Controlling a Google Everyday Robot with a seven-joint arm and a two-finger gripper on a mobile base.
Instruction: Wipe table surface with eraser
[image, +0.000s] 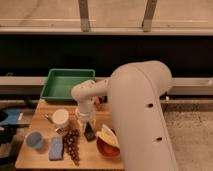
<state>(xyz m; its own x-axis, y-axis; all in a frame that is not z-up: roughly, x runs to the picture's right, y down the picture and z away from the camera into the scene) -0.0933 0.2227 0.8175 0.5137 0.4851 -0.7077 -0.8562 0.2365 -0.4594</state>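
The cream gripper (87, 123) hangs just over the black eraser (89, 133) on the light-brown table surface (91, 158), near a green tray (65, 86).

I see a dim, warm-toned scene lit from overhead, brightest on the pale arm (142, 107) at 5 o'clock, a dark band (106, 54) toward 12, and the pincer (86, 121) at 7 o'clock shadowed over the tabletop (91, 156).

Table surface (95, 159): light-brown wood look, matt. Eraser (89, 133): black, matt. Green tray (49, 86): smooth, plastic-like. Arm shell (142, 110): smooth off-white, satin sheen. Gripper (85, 120), at mid-table beside the eraser: same pale smooth finish.
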